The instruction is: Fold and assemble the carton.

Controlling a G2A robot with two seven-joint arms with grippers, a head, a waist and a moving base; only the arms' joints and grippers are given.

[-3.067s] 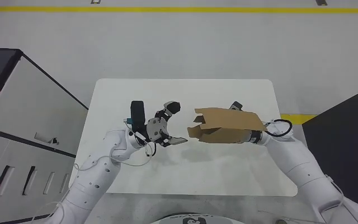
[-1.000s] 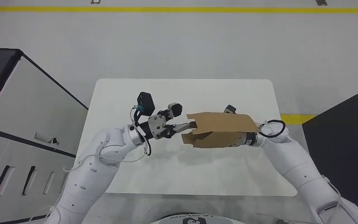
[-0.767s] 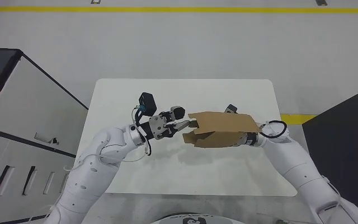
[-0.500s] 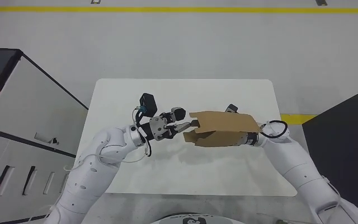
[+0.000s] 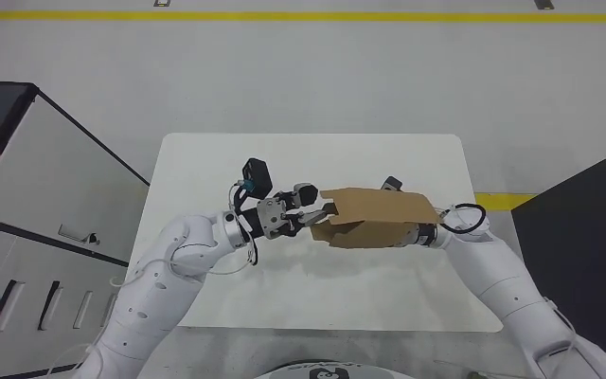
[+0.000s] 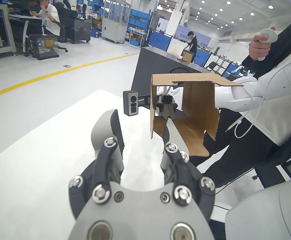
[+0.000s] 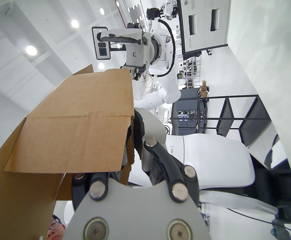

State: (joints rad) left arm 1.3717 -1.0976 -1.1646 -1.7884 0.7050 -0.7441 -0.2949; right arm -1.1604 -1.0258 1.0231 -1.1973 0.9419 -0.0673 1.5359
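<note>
Grips carton (image 5: 379,216) with right tool (image 7: 132,134) clamped on its wall, centre-right above tabletop (image 5: 379,296). Holds left tool (image 5: 311,204) apart just beside carton's open left end.

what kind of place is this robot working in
Probably an industrial workshop or robotics test hall: a yellow line runs across the pale floor, racks of blue bins stand in the background, and rows of ceiling lights hang overhead.
</note>
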